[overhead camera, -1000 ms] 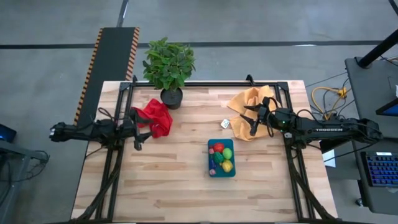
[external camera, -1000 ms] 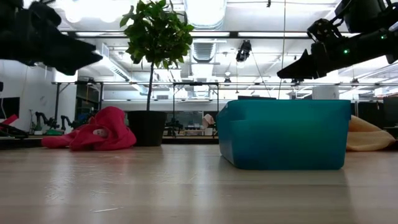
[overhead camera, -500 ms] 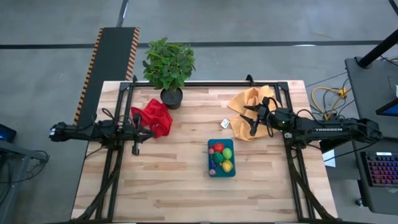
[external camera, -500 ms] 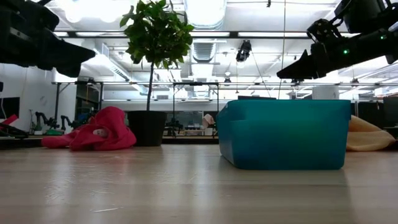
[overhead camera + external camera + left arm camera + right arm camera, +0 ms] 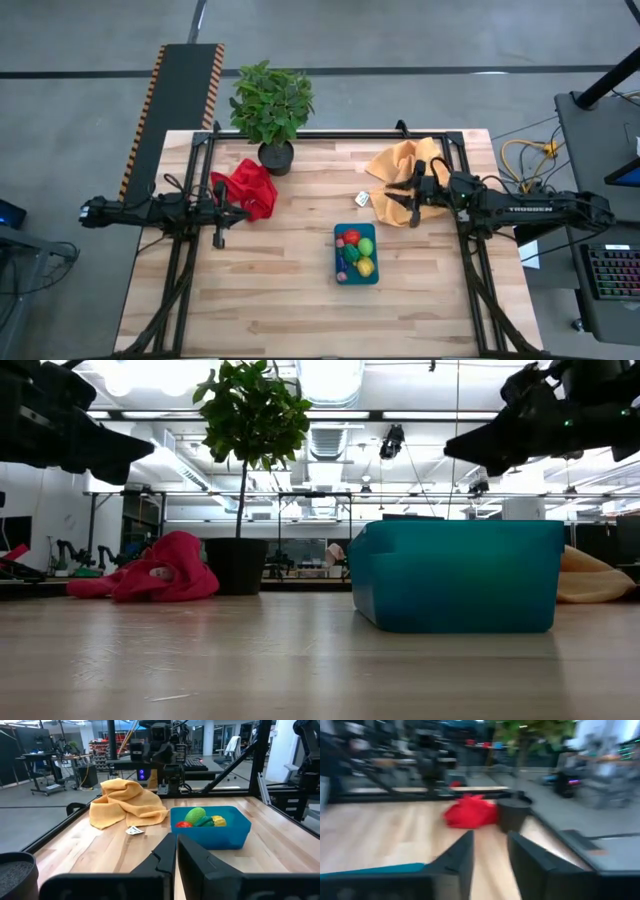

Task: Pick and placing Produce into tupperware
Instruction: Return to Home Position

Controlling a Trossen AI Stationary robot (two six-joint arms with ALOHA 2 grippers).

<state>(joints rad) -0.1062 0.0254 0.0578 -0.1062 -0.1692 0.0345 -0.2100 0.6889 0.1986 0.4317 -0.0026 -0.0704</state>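
high view, produce (image 5: 358,252) in tupperware (image 5: 357,281), right end effector (image 5: 411,200) apart

The tupperware (image 5: 455,575) is standing on the table (image 5: 250,660), right of centre; its teal wall is surrounding its contents. A red cloth (image 5: 160,570) is lying at the far left, just beside a dark pot (image 5: 238,566) carrying a leafy plant (image 5: 255,410). A yellow cloth (image 5: 595,575) is showing beyond the tupperware's right end. The left gripper (image 5: 140,452) is hanging high at the left. The right gripper (image 5: 462,446) is hanging high above the yellow cloth. Both are pointing inward, well clear of the table.
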